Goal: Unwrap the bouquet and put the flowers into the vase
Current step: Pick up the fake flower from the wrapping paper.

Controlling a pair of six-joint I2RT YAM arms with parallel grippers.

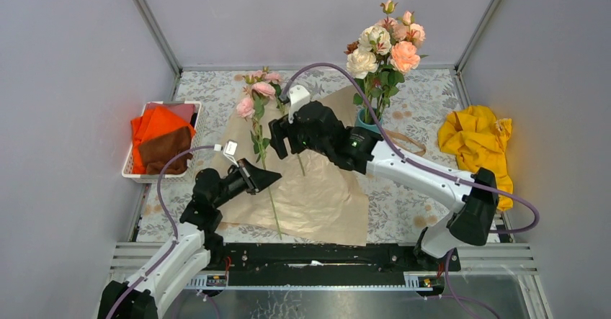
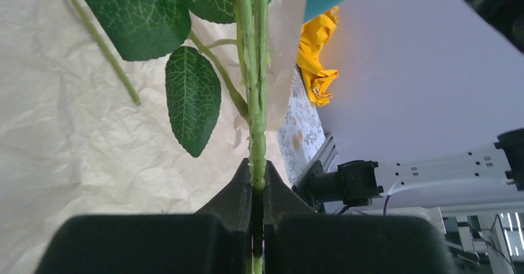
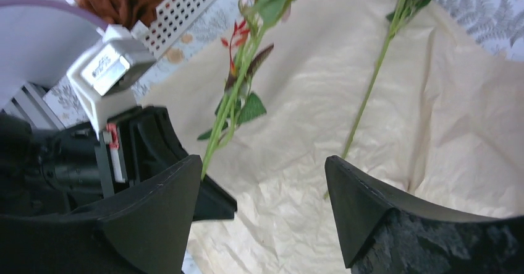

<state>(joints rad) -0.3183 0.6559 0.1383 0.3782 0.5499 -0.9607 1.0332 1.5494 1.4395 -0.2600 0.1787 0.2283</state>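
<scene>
Left tool (image 1: 271, 180) is clamped on a rose stem (image 2: 256, 101) over the unfolded paper (image 1: 317, 204). Right tool (image 3: 262, 181) is held open above a loose stem (image 3: 371, 88). Other flowers (image 1: 382, 45) are stood in the vase (image 1: 364, 122) at the paper's far right edge.

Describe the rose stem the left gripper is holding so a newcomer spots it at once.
Find the crinkled tan kraft paper spread mid-table by the teal vase. Over its left part, a green leafy stem topped with pink roses is pinched in the shut left gripper. The other loose stem lies free on the paper, nothing gripping it.
</scene>
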